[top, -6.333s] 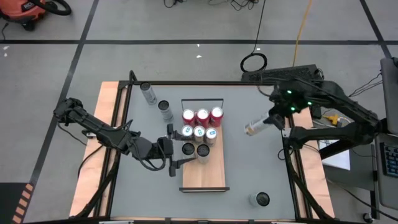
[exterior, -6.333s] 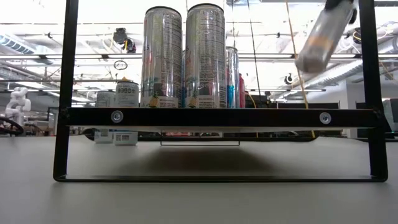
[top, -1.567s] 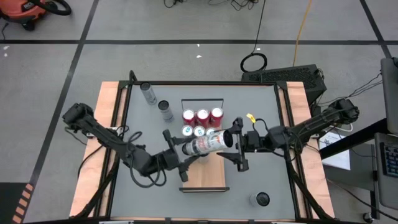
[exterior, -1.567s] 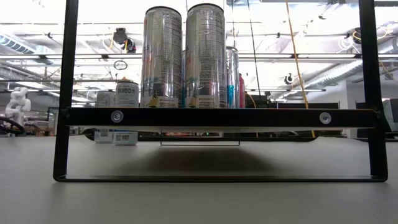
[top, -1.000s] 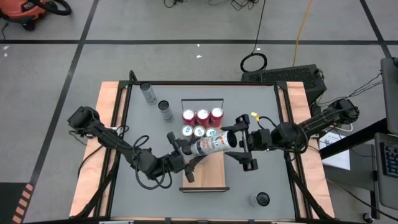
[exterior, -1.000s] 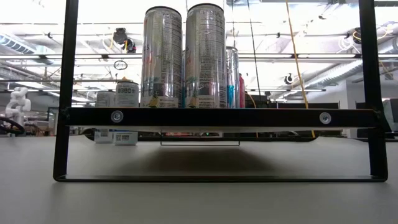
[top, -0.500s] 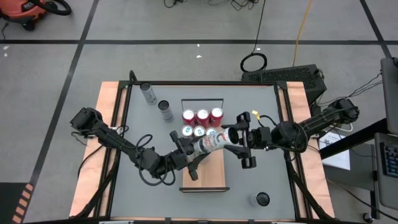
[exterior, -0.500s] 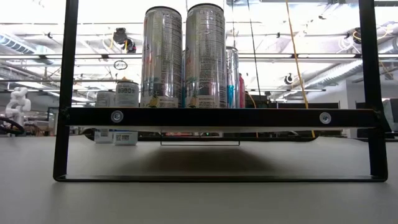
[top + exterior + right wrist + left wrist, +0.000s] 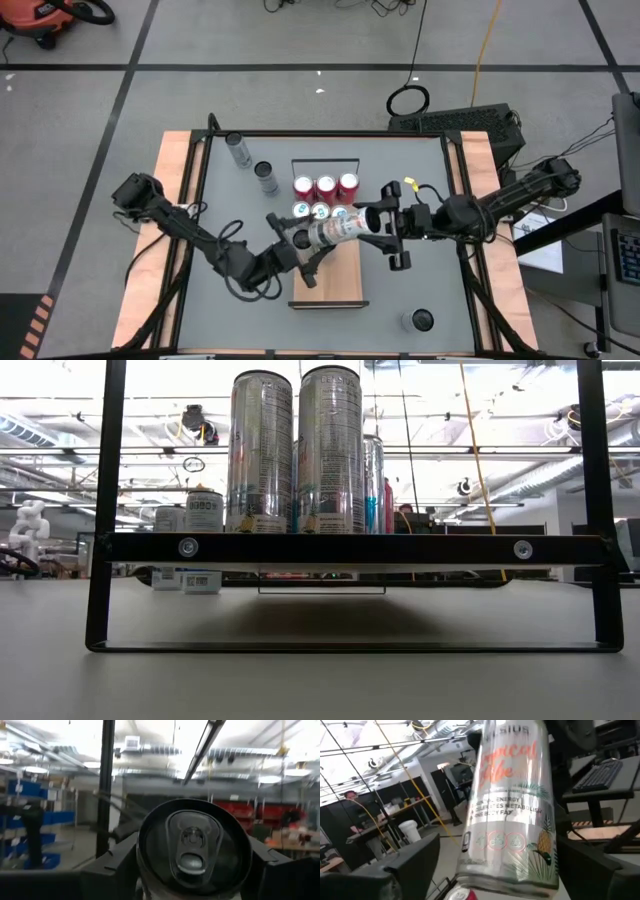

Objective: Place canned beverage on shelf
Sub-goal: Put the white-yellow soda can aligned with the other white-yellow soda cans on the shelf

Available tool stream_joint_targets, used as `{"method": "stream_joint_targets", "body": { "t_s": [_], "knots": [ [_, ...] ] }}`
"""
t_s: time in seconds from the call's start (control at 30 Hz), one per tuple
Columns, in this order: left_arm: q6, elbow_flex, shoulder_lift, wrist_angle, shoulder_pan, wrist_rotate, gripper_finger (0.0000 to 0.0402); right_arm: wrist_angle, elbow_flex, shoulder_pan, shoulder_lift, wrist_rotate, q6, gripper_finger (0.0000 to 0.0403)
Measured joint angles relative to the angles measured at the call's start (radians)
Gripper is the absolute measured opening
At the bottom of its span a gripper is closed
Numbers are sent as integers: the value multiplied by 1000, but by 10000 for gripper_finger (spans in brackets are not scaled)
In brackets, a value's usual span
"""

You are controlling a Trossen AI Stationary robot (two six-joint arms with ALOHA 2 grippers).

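A white canned beverage (image 9: pixel 335 230) with pineapple print lies lengthwise in the air over the standing cans on the shelf (image 9: pixel 327 283). The shelf is a light-wood board with a black wire rail (image 9: pixel 325 162) at its far end. My right gripper (image 9: pixel 379 227) is shut on the can's top end. My left gripper (image 9: pixel 296 246) is open, with one finger on either side of the can's bottom end (image 9: pixel 507 880). Red cans (image 9: pixel 325 187) and blue-white cans (image 9: pixel 320 211) stand on the board. The low view shows tall cans (image 9: pixel 295 450) on the shelf but neither gripper. My right gripper pinches the can between its two fingers (image 9: pixel 117 865), on the side wall just behind the top rim (image 9: pixel 145 870). It comes level from the table's right, along the can. The can is lifted clear and lies nearly level, its pull-tab top (image 9: pixel 192 840) facing the right wrist camera.
Two grey cans (image 9: pixel 238 150) (image 9: pixel 266 177) stand on the table left of the shelf's far end. Another can (image 9: pixel 422 320) stands near the front right corner. The shelf's near half is bare wood. Black frame posts (image 9: pixel 105 500) flank the shelf in the low view.
My left gripper has opened a little wider around the can's bottom end. My right gripper has carried the can in from the table's right and raised it over the shelf.
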Motion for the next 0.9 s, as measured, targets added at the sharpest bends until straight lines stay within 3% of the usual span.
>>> {"method": "stream_joint_targets", "body": {
  "t_s": [0.27,0.4,0.6,0.9],
  "knots": [
    [-3,1,-21,-48,-112,-16,397,-334,-1,1,-128,-7,91,211],
    [-4,1,-23,-47,-128,-33,397,-380,-1,1,-157,-7,102,210],
    [-3,1,-23,-52,-128,-144,398,-544,-1,1,-159,-10,111,207],
    [-3,1,-44,-55,-138,-146,398,-623,-42,7,-151,-116,144,206]
  ]
}}
